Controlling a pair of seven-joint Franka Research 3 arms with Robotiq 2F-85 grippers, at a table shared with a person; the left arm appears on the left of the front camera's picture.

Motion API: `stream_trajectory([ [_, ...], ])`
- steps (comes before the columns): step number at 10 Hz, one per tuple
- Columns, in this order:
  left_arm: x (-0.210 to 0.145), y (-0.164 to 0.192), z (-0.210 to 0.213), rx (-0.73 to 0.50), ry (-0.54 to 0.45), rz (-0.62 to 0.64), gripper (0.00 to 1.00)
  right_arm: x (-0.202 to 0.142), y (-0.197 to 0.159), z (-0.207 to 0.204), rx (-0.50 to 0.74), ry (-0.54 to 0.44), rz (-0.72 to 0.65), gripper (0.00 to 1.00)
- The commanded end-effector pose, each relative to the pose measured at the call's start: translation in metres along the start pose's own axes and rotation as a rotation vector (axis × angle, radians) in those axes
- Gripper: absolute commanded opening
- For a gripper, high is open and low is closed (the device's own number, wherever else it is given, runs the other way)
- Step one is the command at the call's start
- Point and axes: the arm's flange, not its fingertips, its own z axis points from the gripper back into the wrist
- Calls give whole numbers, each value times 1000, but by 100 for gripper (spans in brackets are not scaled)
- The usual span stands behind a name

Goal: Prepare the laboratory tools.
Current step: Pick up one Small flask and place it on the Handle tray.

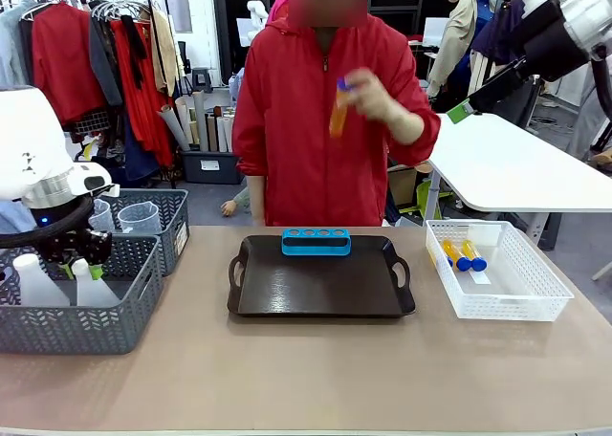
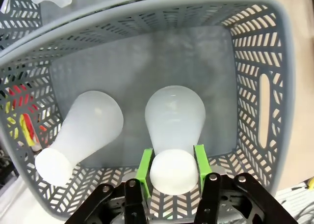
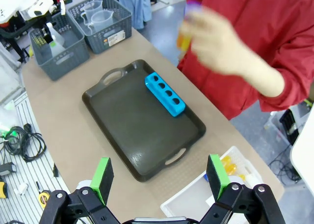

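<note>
Two translucent white conical flasks lie in the near grey mesh basket. My left gripper reaches down into that basket, its green pads pressed on the neck of the right-hand flask. The other flask lies loose beside it. In the front view the left gripper sits over the same flask. Clear measuring jugs stand in the rear grey basket. A blue rack rests on the black tray. The person holds up an amber tube. My right gripper hangs open high above the table.
At the right stands a white lattice basket holding three amber blue-capped tubes. The person stands right behind the tray. Bare table runs along the front edge. Cables and tools lie on the floor beside the table.
</note>
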Motion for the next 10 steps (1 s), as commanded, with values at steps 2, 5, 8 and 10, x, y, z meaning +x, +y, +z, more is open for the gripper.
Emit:
stream_trajectory([
  [2, -2, 2, 16, 15, -4, -9, 0, 0, -1, 0, 12, -11, 2, 100],
  [5, 1, -8, 86, 12, -42, -31, 0, 0, -1, 0, 12, -11, 2, 100],
  [8, 12, -33, 178, 55, -97, -71, 0, 0, -1, 0, 12, -11, 2, 100],
  [10, 20, -57, 232, 49, -130, -130, 0, 0, -1, 0, 12, -11, 2, 100],
])
